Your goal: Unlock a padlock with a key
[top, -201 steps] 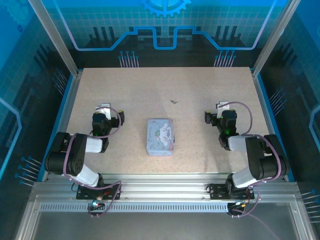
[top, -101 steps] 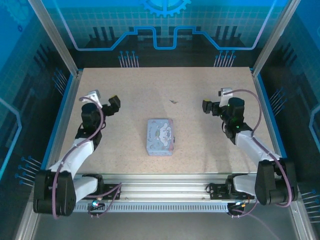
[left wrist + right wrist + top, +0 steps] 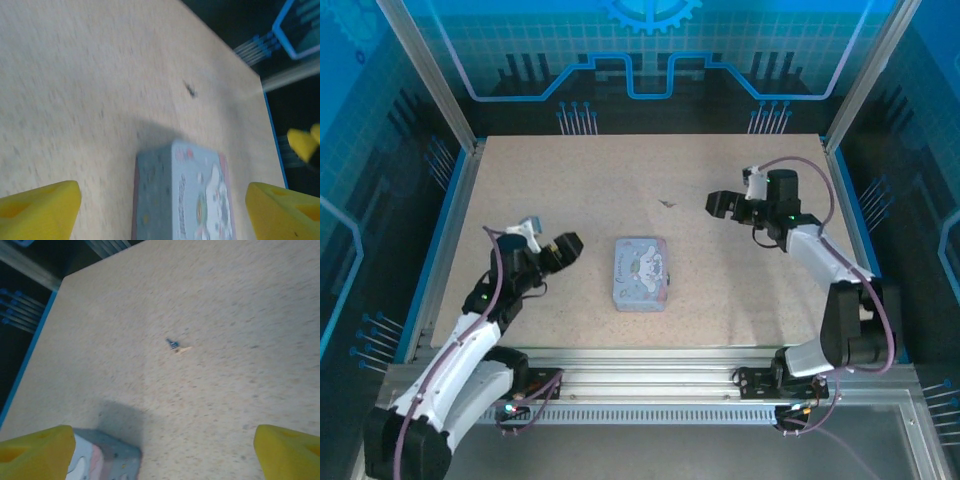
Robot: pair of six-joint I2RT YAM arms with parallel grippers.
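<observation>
Both arms have left their folded pose and turned toward the tin in the middle of the tabletop. The left arm has turned and now points at the tin's left side, close but not touching. In its wrist view the tin sits between the yellow fingertips, so its jaws are wide apart and empty.

The right arm has reached inward beyond the tin, to the tin's far right. Its jaws are also wide apart and empty, with yellow fingertips at both edges of its wrist view.

A small dark thing lies beyond the tin, well apart from it, and neither has moved. It shows as a blue and tan speck ahead of the right arm. It is probably the key, though it is too small to be sure. I cannot see a padlock, which may be inside the tin.

The approach has only begun and nothing is held.
</observation>
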